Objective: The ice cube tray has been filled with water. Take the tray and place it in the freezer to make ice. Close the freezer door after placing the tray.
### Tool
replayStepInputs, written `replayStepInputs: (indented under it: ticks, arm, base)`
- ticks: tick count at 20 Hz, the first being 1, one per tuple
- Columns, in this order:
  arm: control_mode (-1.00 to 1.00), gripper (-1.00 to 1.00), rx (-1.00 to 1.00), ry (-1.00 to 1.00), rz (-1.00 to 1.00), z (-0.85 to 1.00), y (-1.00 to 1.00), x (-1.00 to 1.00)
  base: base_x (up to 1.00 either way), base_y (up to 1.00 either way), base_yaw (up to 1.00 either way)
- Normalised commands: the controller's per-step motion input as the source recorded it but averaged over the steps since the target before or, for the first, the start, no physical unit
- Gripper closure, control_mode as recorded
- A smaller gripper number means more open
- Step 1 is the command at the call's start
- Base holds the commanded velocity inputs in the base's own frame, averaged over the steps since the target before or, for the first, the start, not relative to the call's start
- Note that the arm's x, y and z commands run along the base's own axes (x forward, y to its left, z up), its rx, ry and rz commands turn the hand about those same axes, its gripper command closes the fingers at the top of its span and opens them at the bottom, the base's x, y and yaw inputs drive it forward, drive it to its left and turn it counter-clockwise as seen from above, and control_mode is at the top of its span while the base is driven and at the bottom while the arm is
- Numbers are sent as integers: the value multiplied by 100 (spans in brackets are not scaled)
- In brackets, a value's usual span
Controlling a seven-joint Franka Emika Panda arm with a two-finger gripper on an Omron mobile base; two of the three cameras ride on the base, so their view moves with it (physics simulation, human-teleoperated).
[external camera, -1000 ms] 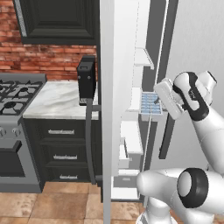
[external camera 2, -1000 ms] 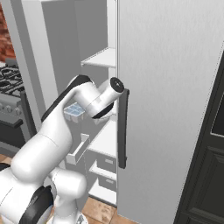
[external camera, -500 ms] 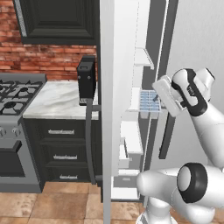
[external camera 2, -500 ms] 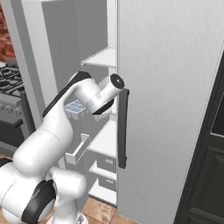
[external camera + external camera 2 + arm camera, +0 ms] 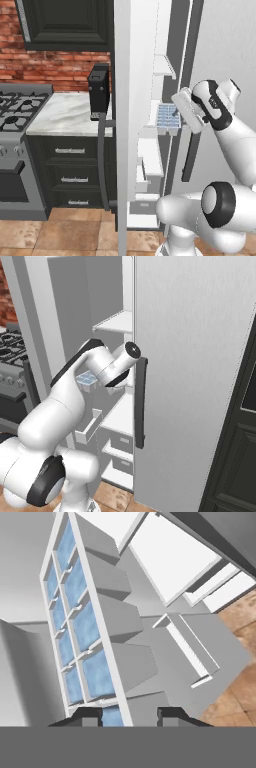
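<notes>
Ice cube tray (image 5: 95, 632): white grid, pale blue water (image 5: 95, 674) in square cells. Freezer (image 5: 150, 155): white shelves and drawers inside; freezer door (image 5: 125, 125) silver-grey, dark bar handle. Toaster (image 5: 99, 92) black. Counter (image 5: 65, 115) white-grey marble. Wall (image 5: 55, 70) red brick. Floor (image 5: 75, 235) terracotta tile.

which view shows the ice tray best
The hand view: the tray runs up the frame, blue cells and grid clear, its near end between the fingertips. The left base view shows it small by the freezer shelves; in the right base view the arm mostly hides it.
</notes>
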Motion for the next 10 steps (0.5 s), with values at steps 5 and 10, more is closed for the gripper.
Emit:
replayStepInputs:
  ticks: [5, 10]
  arm:
    - [-100, 100, 0, 0, -2, -21, 3, 17]
    - [-100, 100, 0, 0, -2, -5, 17, 13]
  base:
    - [0, 0, 0]
    - [0, 0, 0]
